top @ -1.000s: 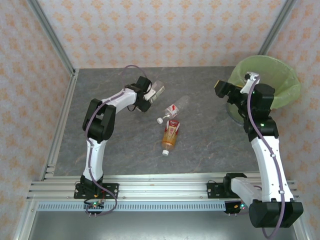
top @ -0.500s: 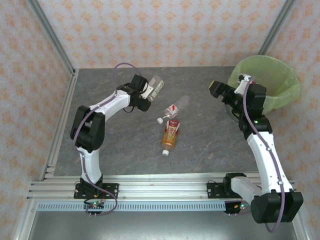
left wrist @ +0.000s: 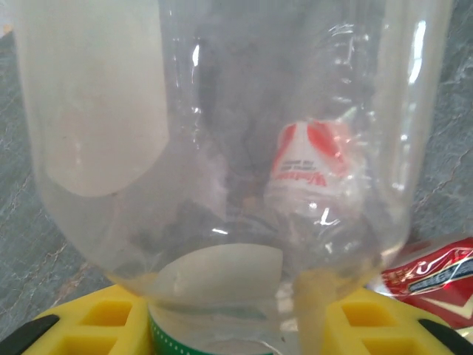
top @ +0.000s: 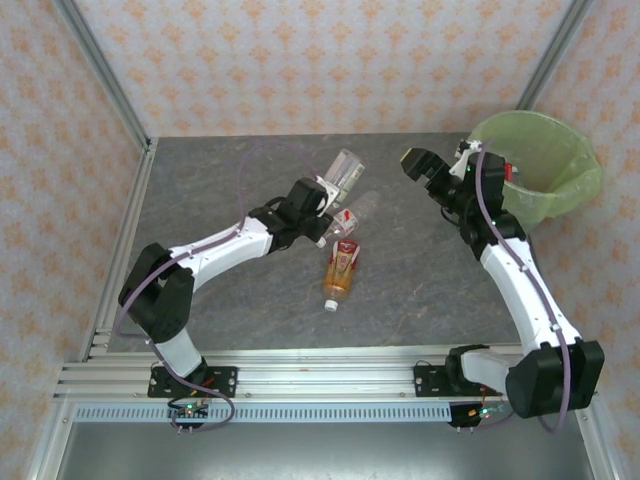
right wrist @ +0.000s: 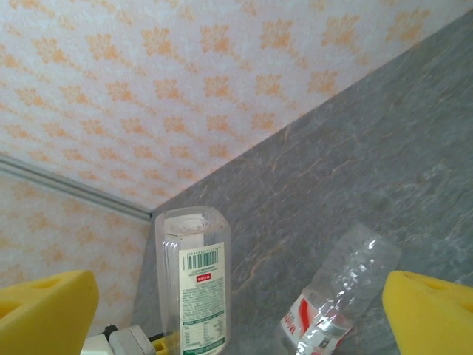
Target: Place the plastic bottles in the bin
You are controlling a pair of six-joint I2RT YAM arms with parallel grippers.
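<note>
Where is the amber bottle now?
In the top view the amber bottle lies on the table near its middle, white cap toward the near edge, just on the near side of the clear red-labelled bottle.

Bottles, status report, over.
Left gripper shut on clear bottle, held off the table. Right gripper open, empty, near the bin. Red-label bottle and amber bottle lie loose. Right arm stands between held bottle and bin.

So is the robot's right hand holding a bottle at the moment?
No, the right hand is open: its yellow fingers stand wide apart with nothing gripped between them.
</note>
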